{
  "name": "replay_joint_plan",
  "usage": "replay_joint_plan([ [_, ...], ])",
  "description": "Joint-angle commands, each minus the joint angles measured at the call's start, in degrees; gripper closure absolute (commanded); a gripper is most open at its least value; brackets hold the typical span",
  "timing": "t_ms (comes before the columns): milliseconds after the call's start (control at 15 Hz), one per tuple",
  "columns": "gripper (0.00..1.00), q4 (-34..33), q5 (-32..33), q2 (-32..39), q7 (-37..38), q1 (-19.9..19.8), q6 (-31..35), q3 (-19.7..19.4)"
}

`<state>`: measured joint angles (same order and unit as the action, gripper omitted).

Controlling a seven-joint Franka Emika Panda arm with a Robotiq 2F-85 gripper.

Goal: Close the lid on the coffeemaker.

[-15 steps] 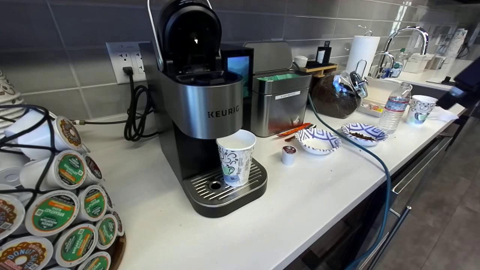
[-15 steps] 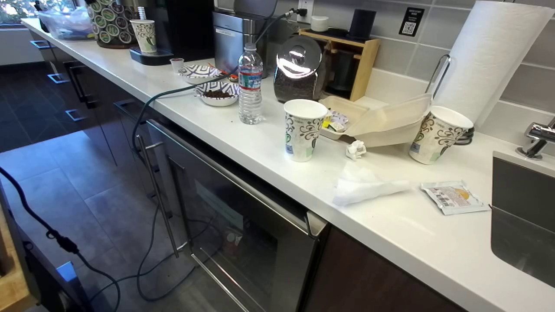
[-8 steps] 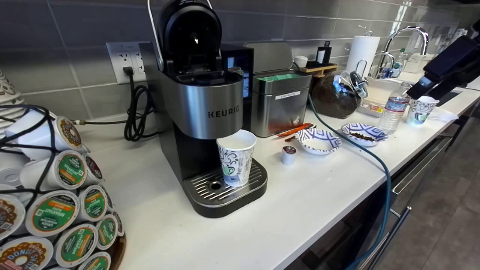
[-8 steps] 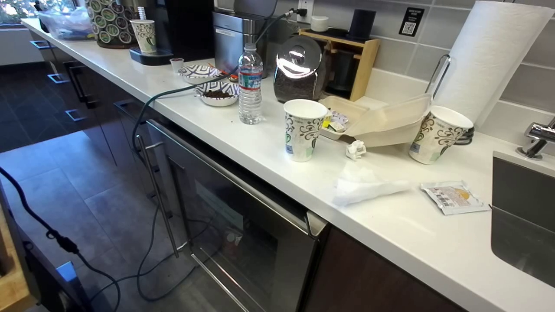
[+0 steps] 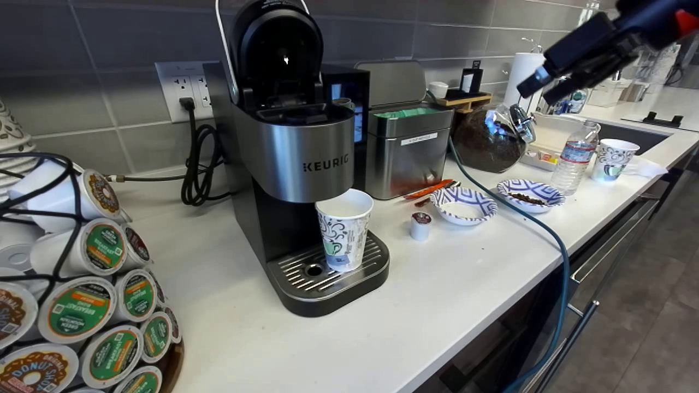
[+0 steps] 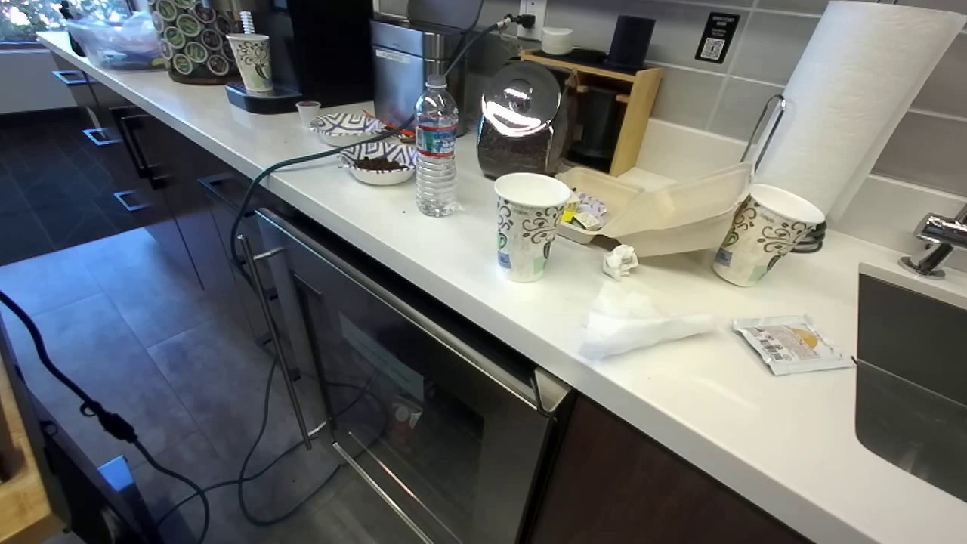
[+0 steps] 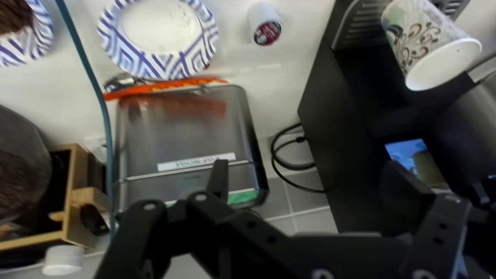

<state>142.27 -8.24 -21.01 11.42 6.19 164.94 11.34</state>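
The coffeemaker [image 5: 303, 158] stands upright on the counter in an exterior view. Its black lid [image 5: 281, 49] is raised, with the glossy inside facing forward. A patterned paper cup [image 5: 345, 229] stands on the drip tray. The wrist view shows the coffeemaker's silver head [image 7: 474, 116] and the tilted-looking cup [image 7: 430, 50] at the right edge; the lid does not show there. My gripper [image 5: 540, 91] is open and empty, high above the counter, to the right of the coffeemaker and apart from it. Its fingers [image 7: 314, 178] stand wide apart in the wrist view.
A steel bin [image 5: 409, 153] and a dark appliance with a screen [image 5: 345, 114] stand beside the coffeemaker. A white pod [image 5: 420, 226], bowls [image 5: 464, 206], a jar [image 5: 486, 139] and a water bottle [image 5: 576, 158] are on the counter. A pod rack [image 5: 82, 305] is at the left.
In an exterior view, my gripper has come in from the right edge, moving left and up over the counter. The coffeemaker and its raised lid have not moved.
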Motion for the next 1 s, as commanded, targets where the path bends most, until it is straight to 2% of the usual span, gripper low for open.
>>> replay_joint_plan([
  [0,0.00,-13.05,-7.75,11.64,-14.93,12.16,2.03,-10.12],
  [200,0.00,-23.73,-16.50,15.96,-27.99,23.61,-3.79,-19.44],
  [333,0.00,-29.44,-24.81,17.83,-36.47,28.09,-8.77,-22.88],
  [400,0.00,-23.49,-18.27,15.28,-29.21,23.99,-3.87,-19.31],
  [533,0.00,-27.71,-22.42,16.58,-33.80,26.80,-7.02,-21.44],
  [667,0.00,-28.47,-25.11,17.11,-36.45,27.79,-6.33,-21.85],
  [733,0.00,-29.93,-34.41,17.16,-44.48,32.02,-4.28,-23.59],
  [800,0.00,-31.74,-37.51,18.14,-46.19,32.89,-3.57,-24.33],
  [933,0.00,-35.02,-46.97,18.18,-54.31,35.48,-4.00,-26.15],
])
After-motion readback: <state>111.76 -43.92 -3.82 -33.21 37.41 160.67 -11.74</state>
